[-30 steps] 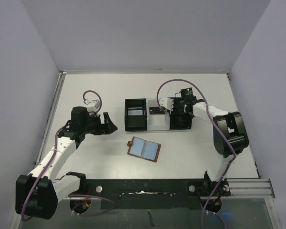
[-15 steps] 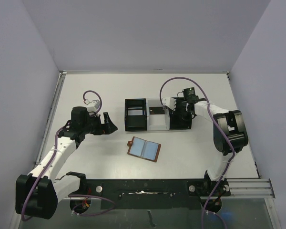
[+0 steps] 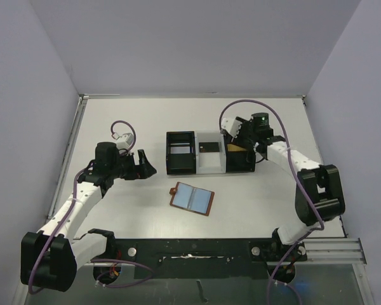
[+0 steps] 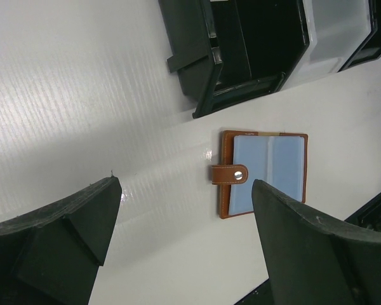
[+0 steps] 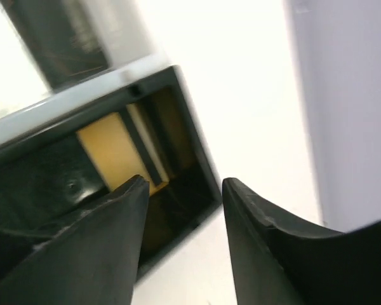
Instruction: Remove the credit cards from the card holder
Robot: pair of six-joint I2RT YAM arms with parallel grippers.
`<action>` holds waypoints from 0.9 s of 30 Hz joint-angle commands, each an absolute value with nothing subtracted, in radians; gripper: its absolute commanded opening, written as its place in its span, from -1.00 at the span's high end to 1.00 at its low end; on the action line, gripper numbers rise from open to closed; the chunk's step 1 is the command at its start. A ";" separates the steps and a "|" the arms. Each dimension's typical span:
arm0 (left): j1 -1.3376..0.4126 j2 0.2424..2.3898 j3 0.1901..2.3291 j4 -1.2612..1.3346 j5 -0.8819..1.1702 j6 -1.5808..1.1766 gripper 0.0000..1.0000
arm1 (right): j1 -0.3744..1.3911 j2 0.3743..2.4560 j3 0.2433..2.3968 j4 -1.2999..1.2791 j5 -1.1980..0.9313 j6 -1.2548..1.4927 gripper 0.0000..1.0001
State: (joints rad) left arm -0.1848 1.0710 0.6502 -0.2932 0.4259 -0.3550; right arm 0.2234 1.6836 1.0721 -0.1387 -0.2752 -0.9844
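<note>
- Right pincer (image 5: 183,183) has lifted and drawn back from the right compartment of the tray (image 3: 180,135), its arm swung outward. A gold card (image 5: 114,152) now shows lying in that compartment.
- Holder (image 4: 263,173) lies open on the counter (image 3: 114,121), pockets up, just in front of the tray. Whether more cards sit inside it I cannot tell.
- Cards are likely light, thin, stiff and slick, so hard to lift when flat. Best pinched by an exposed edge and slid out along the pocket, with the soft holder pinned down.
- Right pincer: jaws partly apart, nothing between them, touching nothing.
- Left pincer (image 4: 185,185): wide and empty, hovering over bare counter left of the holder.
</note>
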 commanded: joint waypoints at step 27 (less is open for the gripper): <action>-0.435 1.108 0.634 -0.170 0.448 -0.490 -0.43 | 0.529 0.923 0.509 -0.015 0.007 0.998 -0.58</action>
State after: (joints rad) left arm -0.3359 1.0782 0.6407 -0.2554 0.4648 -0.4313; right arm 0.3595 0.8742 0.5388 0.0048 -0.0353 0.7395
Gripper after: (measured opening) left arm 0.736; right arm 0.832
